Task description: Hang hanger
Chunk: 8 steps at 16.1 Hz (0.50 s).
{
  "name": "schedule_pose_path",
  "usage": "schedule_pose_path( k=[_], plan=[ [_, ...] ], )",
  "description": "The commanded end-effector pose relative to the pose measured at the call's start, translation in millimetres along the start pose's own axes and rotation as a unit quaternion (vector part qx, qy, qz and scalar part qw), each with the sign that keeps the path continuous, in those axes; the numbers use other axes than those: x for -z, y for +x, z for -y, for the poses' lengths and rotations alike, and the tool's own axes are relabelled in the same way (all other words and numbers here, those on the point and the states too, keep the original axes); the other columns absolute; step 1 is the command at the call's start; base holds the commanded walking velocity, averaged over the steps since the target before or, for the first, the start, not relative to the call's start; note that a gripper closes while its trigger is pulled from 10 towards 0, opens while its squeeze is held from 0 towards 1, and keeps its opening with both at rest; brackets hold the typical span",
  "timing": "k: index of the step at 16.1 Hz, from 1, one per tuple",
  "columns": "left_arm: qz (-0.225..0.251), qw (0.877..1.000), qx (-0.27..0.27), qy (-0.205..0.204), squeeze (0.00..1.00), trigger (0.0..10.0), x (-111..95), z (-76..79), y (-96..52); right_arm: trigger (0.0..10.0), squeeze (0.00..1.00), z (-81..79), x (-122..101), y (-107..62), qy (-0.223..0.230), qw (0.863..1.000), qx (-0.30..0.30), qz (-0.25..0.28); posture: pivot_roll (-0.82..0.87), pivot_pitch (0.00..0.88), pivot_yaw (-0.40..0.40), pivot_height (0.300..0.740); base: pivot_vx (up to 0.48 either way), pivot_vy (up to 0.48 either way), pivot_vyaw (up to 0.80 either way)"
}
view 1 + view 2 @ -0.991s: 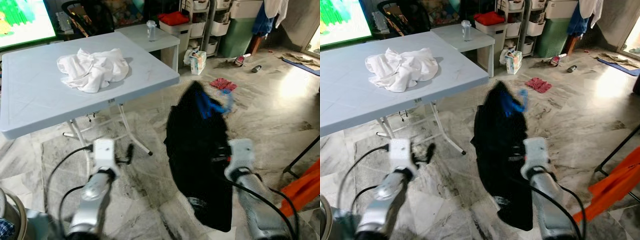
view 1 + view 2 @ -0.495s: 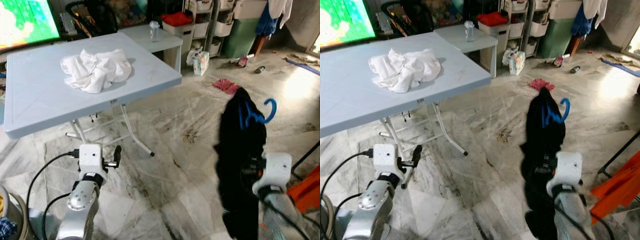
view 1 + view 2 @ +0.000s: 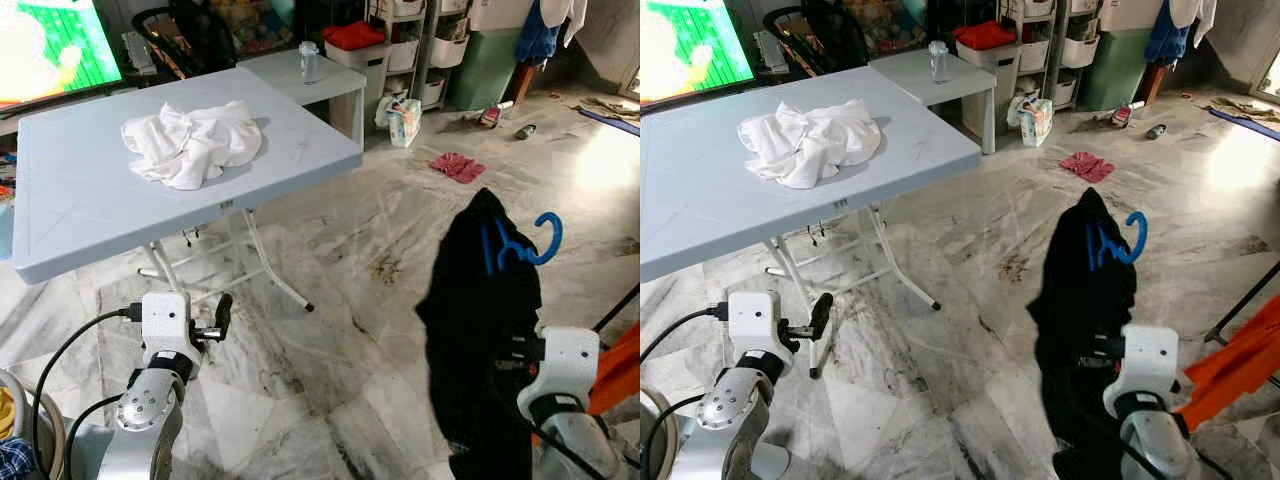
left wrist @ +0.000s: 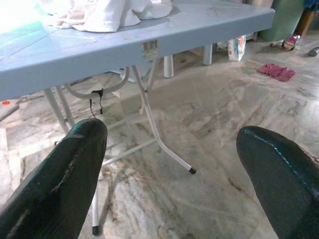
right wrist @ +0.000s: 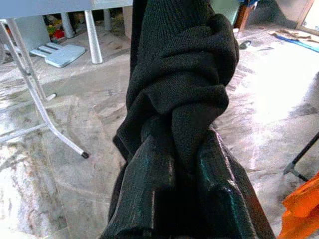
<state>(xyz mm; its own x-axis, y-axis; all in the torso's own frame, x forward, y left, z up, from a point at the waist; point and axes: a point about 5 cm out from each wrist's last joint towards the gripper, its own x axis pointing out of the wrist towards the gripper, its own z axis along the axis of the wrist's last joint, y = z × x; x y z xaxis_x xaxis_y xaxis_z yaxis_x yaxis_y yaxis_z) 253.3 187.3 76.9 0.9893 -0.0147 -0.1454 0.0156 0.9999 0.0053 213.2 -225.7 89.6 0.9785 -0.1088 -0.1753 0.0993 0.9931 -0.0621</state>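
Held up at the right of the scene, over the marble floor [image 3: 330, 250] and well apart from the worktop [image 3: 90, 200]: a blue hanger [image 3: 522, 242] with a black garment [image 3: 480, 320] draped on it, hook curling out to the right at the top. Right gripper [image 5: 192, 164] clenched on a bunched fold of the knit cloth, jaws pinching fabric rather than plastic, seen close in the right wrist view. Probably light overall, yet awkward: soft, limp cloth hanging low and free to swing, wrapped round a stiff, thin plastic frame able to pivot or slip inside the fabric. Likely a poor hold for aiming the hook, since cloth gives and twists; better to grip the hanger's neck just under the hook, or pinch through the garment onto the frame itself, leaving the hook clear to catch a rail. Risk of the garment sliding off a shoulder under a quick swing. No rail to be made out for certain; only a dark bar and orange cloth [image 3: 615, 365] at the far right edge. Left gripper [image 3: 222, 315] low at the near left, jaws spread and holding nothing, beside the worktop's legs. White cloth [image 3: 190, 140] heaped on the worktop, untouched
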Motion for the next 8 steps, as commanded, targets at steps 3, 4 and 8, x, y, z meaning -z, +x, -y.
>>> schedule_pose_path(
  k=[3, 4, 8],
  plan=[
    [-0.005, 1.000, -0.006, -0.004, 0.00, 10.0, 2.3, -3.1, -0.9, 10.0, 0.00, -6.0, -16.6, 9.7, 0.000, 0.999, -0.012, 0.032, 0.01, 0.000, 0.007, 0.740, 0.000, 0.000, 0.00],
    [-0.005, 1.000, -0.006, -0.003, 0.00, 10.0, 2.7, -3.0, 0.0, 10.0, 0.00, -7.4, -16.8, 10.6, 0.000, 0.999, -0.013, 0.033, 0.01, 0.000, 0.006, 0.740, 0.000, 0.000, 0.00],
    [-0.003, 1.000, 0.002, 0.001, 0.00, 10.0, 1.8, -0.1, 2.5, 10.0, 0.00, -10.8, -14.8, 9.8, 0.003, 0.999, -0.017, 0.030, 0.00, 0.000, 0.007, 0.740, 0.000, 0.000, 0.00]
  ],
)
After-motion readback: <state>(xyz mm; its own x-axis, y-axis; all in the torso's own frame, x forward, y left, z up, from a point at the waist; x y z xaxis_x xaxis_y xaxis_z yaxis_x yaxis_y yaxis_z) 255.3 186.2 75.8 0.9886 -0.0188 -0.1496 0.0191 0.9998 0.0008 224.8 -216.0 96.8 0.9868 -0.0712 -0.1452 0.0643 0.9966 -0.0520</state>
